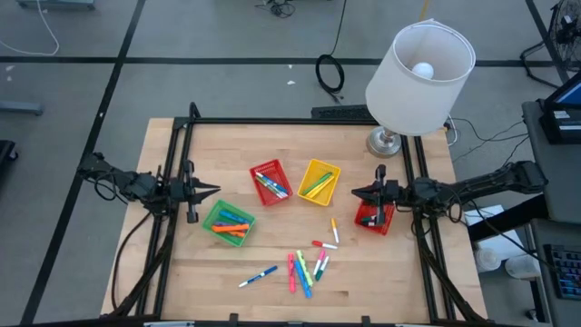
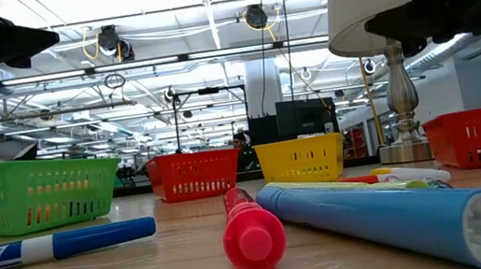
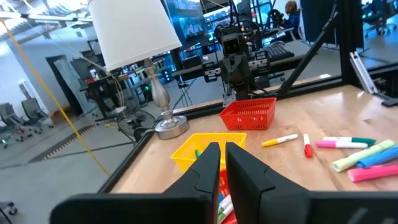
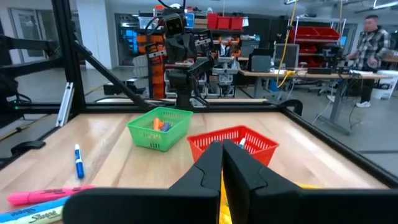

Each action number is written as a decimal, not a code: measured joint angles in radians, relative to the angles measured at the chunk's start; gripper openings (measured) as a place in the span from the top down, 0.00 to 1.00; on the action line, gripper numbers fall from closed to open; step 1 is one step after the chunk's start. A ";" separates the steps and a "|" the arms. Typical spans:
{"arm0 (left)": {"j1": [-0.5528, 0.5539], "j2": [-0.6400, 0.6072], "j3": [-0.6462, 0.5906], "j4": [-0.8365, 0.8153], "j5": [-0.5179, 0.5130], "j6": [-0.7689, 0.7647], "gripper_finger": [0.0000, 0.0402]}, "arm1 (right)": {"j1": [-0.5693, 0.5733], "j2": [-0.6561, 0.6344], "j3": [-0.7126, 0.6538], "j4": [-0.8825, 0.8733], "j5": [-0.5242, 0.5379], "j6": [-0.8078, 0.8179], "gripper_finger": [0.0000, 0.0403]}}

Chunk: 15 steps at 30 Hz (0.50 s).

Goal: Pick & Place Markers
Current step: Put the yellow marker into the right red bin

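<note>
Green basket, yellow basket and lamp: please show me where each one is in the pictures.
green basket (image 1: 229, 223): high view, on its middle, over the markers inside.
yellow basket (image 1: 319, 183): high view, on its inside floor.
lamp (image 1: 420, 65): high view, on its white shade.

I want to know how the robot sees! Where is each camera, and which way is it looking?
High view: above, looking straight down; both arms show beside the table.
Low view: at tabletop height, looking across the markers; arms overhead.
Left wrist view: on the left arm, past the left gripper toward the lamp.
Right wrist view: on the right arm, past the right gripper.
Both wrist views show the middle red basket.
</note>
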State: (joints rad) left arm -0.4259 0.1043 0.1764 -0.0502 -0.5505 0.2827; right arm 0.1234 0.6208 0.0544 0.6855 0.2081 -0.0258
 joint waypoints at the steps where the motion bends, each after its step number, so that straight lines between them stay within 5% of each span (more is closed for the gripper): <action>1: 0.000 0.000 0.000 0.000 0.000 -0.014 0.91 | 0.000 0.003 0.000 0.001 0.000 0.010 1.00; 15: 0.000 0.000 0.000 -0.024 -0.090 -0.078 0.91 | 0.056 0.135 0.092 -0.038 -0.002 0.050 1.00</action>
State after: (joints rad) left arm -0.4259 0.1044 0.1768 -0.0739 -0.6410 0.2048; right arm 0.1790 0.7553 0.1466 0.6476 0.2058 0.0242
